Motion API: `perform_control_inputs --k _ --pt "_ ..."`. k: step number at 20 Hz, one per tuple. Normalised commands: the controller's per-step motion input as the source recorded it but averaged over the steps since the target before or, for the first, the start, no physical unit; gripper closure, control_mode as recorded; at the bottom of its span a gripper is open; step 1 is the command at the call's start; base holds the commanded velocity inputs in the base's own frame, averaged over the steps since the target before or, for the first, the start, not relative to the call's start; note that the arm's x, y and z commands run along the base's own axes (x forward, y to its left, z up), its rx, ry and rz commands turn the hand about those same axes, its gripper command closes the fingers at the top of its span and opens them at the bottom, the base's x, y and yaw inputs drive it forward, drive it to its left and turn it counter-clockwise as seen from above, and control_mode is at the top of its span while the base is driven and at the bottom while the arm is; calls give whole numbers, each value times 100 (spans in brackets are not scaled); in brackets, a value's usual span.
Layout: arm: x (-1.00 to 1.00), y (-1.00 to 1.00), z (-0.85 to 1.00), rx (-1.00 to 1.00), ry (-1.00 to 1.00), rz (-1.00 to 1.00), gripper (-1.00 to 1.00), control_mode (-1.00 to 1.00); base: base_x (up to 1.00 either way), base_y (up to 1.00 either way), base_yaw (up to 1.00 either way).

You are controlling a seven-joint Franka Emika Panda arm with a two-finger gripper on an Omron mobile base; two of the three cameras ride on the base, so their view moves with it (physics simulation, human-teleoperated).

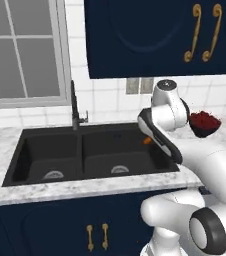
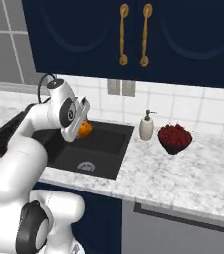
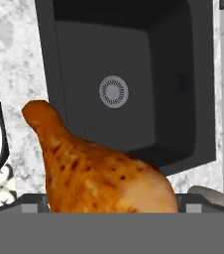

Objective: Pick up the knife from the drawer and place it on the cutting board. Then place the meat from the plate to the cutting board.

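I see the arm bent over the dark double sink point(image 1: 92, 150), with the gripper point(image 2: 81, 128) hanging above the right basin, near its right wall. The meat point(image 3: 104, 173) sits right at the hand: in the hand view it is very close and large, the thick orange-brown end lowest and the thin bone end pointing up and to the left of that picture. The two fingertips show at the bottom of the hand view, set wide, one on each side of the meat. The drumstick is up in the air at the hand, with the basin floor and the round drain point(image 3: 113, 91) well below it and nothing under it, so I read the jaws as set wide and grasping the meat across its thick part. In the left base view only a small orange bit of it shows beside the forearm, and in the right base view it shows as an orange lump just behind the hand, over the basin. Around it I see the marble counter point(image 2: 183, 173), a dark faucet point(image 1: 75, 107) behind the sink, a white soap dispenser point(image 2: 146, 126) at the right of the sink, and just beside that a dark bowl of red fruit point(image 2: 174, 139), both standing on the counter and well apart from the hand. Navy wall cabinets point(image 2: 183, 39) with brass handles hang above.
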Motion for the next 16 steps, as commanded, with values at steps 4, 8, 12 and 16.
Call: perform_control_inputs --k 4,8,12,16 --pt "0 0 0 0 0 0 100 100 0 -100 -37" --pt "0 0 0 0 0 0 100 100 0 -100 -26" --pt "0 0 0 0 0 0 100 100 0 -100 -22" --pt "0 0 0 0 0 0 100 100 2 -94 -14"
